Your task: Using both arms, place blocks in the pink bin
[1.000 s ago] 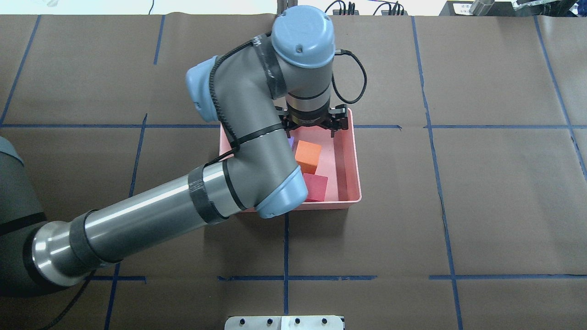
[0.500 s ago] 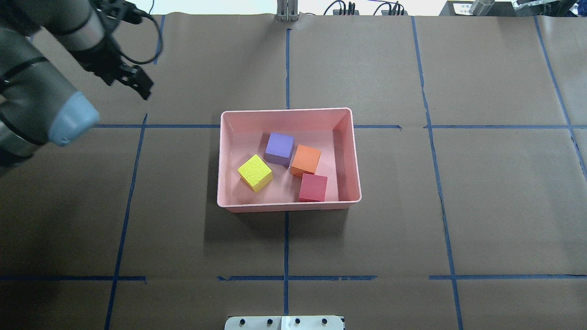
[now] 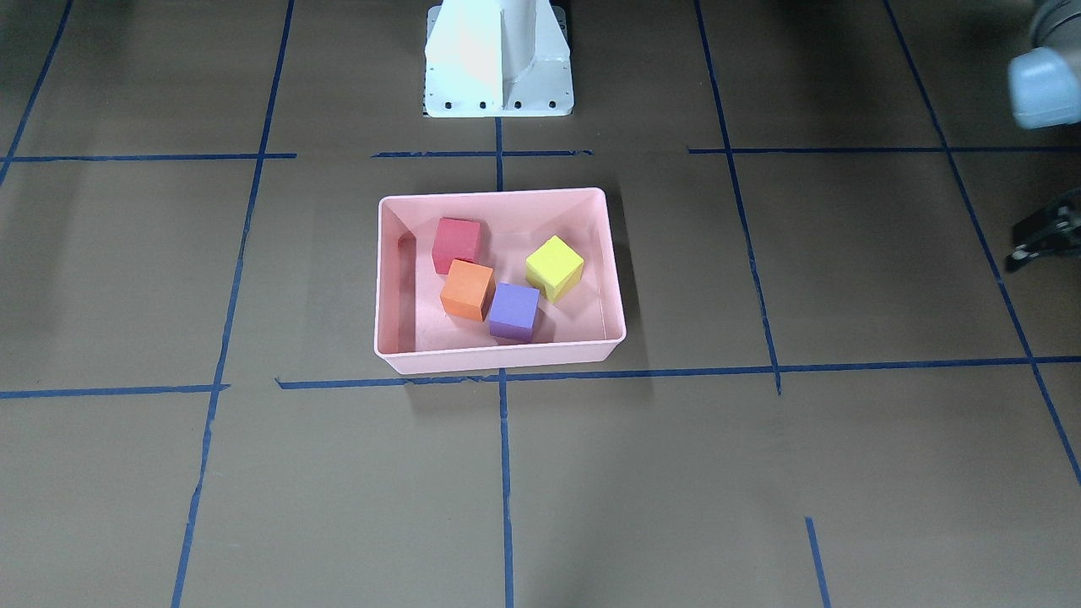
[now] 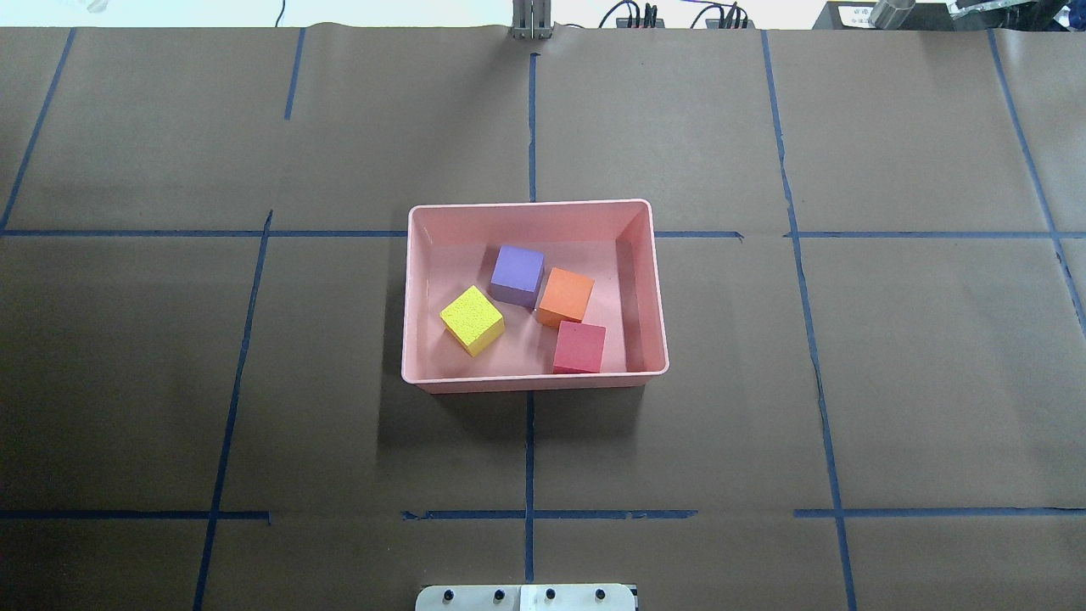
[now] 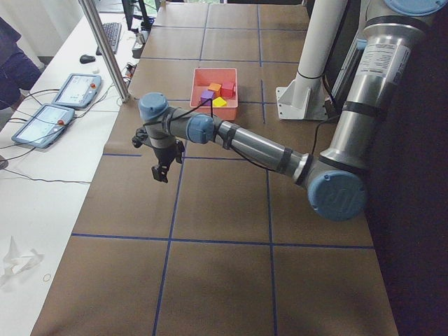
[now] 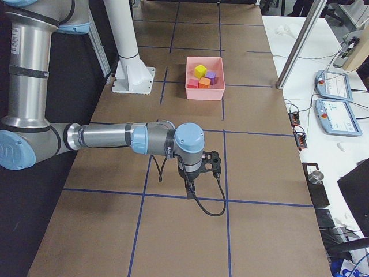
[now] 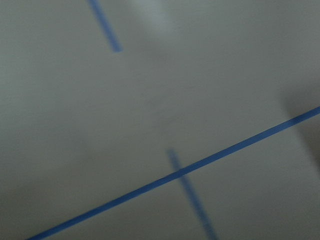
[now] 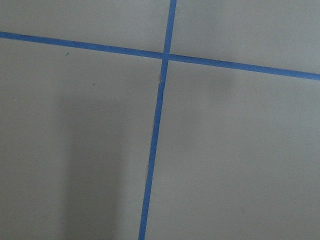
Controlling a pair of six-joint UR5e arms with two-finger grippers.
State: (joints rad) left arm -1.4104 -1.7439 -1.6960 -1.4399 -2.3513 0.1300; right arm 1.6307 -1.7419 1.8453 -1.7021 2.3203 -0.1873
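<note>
The pink bin (image 4: 530, 206) stands at the table's middle. In it lie the yellow-green block (image 4: 472, 319), the purple block (image 4: 517, 274), the orange block (image 4: 566, 297) and the red block (image 4: 579, 347). The front-facing view shows the same bin (image 3: 498, 196) and all four blocks. No arm is in the overhead view. My left gripper (image 3: 1026, 243) is at the front-facing view's right edge, far from the bin, jaws apart and empty; it also shows in the exterior left view (image 5: 162, 171). My right gripper (image 6: 190, 187) hangs over bare table far from the bin; it is open.
The white pedestal (image 3: 498, 59) stands on the robot's side of the bin. Brown paper with blue tape lines covers the table. Operator tablets (image 5: 70, 91) and a metal post (image 5: 105, 49) stand along the far side, and a person's arm (image 5: 14, 66) shows there.
My left arm has pulled away from over the bin, swung to the left and left the overhead view. The yellow-green and purple blocks it covered now show. The blocks have not moved.
</note>
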